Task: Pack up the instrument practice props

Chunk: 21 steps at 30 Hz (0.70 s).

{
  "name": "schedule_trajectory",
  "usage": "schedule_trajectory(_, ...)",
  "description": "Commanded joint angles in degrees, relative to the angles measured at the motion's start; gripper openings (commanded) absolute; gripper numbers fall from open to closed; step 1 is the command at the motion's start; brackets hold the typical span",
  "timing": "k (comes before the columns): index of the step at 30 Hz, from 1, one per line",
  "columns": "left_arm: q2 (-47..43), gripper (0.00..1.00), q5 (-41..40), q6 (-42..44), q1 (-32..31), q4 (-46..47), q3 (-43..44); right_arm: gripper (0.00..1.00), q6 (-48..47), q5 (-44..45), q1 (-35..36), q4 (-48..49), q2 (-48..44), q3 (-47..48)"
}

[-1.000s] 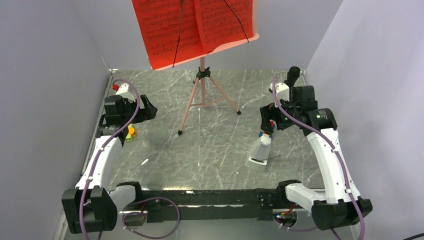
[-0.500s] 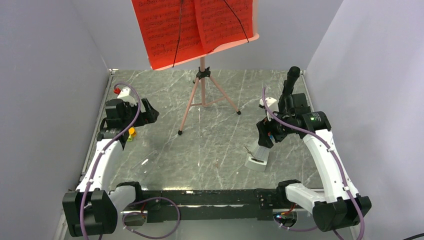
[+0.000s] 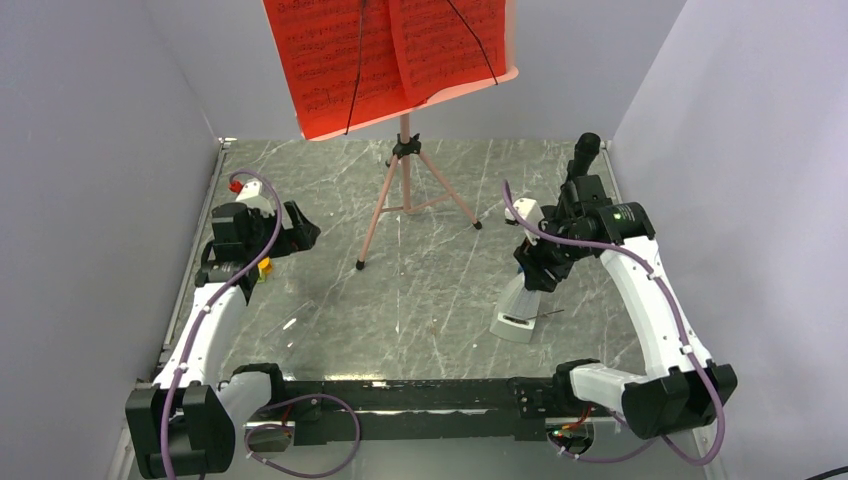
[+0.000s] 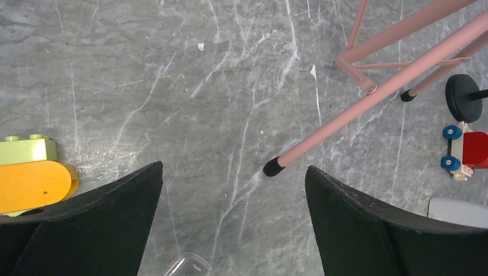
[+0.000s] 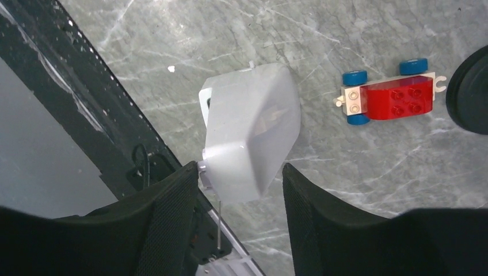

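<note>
The pink music stand point(image 3: 405, 190) stands on its tripod at the back middle, with red sheet-music pages point(image 3: 390, 55) on its desk. One pink leg point(image 4: 374, 98) shows in the left wrist view, its black foot between and just beyond my fingertips. The white wedge-shaped metronome point(image 3: 515, 312) lies on the table at the right. My right gripper point(image 3: 535, 280) is open and hangs over it, a finger on each side of its narrow end point(image 5: 250, 132); the jaws are not closed on it point(image 5: 239, 169). My left gripper point(image 3: 305, 232) is open and empty above the table point(image 4: 233, 169).
Yellow and green toy blocks point(image 4: 31, 178) lie by my left gripper, also seen from above point(image 3: 263, 268). A red toy car with blue wheels point(image 5: 391, 98) lies beside the metronome. A black post point(image 3: 585, 155) stands at the back right. Grey walls close the sides.
My right gripper has moved down and slightly toward the front, over the metronome's narrow end. My left gripper has shifted slightly down.
</note>
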Motion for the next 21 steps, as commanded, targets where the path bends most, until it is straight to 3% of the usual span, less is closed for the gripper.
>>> schedule_trajectory(1,-1.7,0.98,1.3,-0.8,0.3,2.8,-0.7,0.54,-10.4,0.4,1.7,-4.3,2.8,4.4)
schedule_trajectory(7,-3.3,0.98,1.1,-0.1,0.4,2.8,-1.9,0.42,-15.9,1.8,5.9,-9.0,6.8,6.7)
schedule_trajectory(15,-6.0,0.98,0.7,1.1,0.6,1.9,-4.0,0.0,-22.9,3.0,13.7,-11.1,9.7,11.7)
schedule_trajectory(21,-7.4,0.98,0.3,1.4,0.8,1.7,-5.2,0.0,-33.3,1.7,22.1,-13.0,11.7,17.7)
